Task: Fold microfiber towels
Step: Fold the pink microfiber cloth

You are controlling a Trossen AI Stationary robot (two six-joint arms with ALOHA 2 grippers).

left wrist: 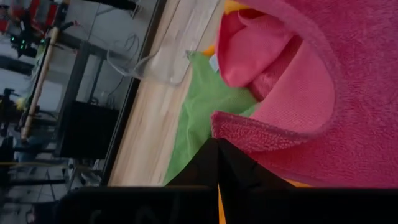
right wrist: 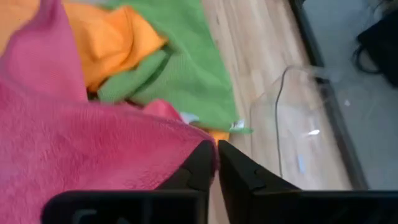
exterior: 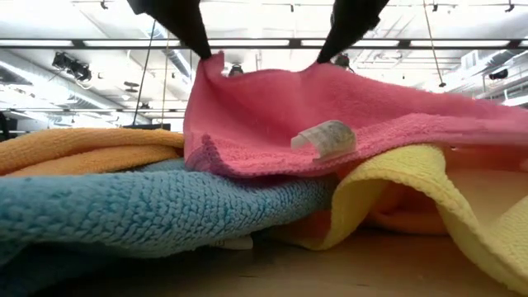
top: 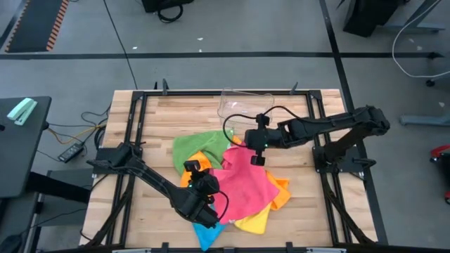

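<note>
Pink towel (top: pixel 247 184) hangs between my pincers: my left pincer (top: pixel 208 188) is clamped on its lower-left corner at frame centre, my right pincer (top: pixel 257 156) nips its upper corner, fingers barely parted. Its long axis runs diagonally, upper right to lower left. Green (top: pixel 198 146), orange (top: pixel 281 192), yellow (top: pixel 254 222) and blue (top: pixel 208 233) towels lie beneath on my wooden surface (top: pixel 295 119). A white tag (exterior: pixel 323 137) shows, unreadable. Grey floor (top: pixel 232 70) surrounds.

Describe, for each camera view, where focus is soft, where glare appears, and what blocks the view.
High view: evenly lit, sharp, faint glints on the clear tray. Low view: bright ceiling lights behind; the blue towel and pink towel fill the frame. Left wrist view: pink cloth close and soft, background blurred. Right wrist view: glare on the tray.
</note>
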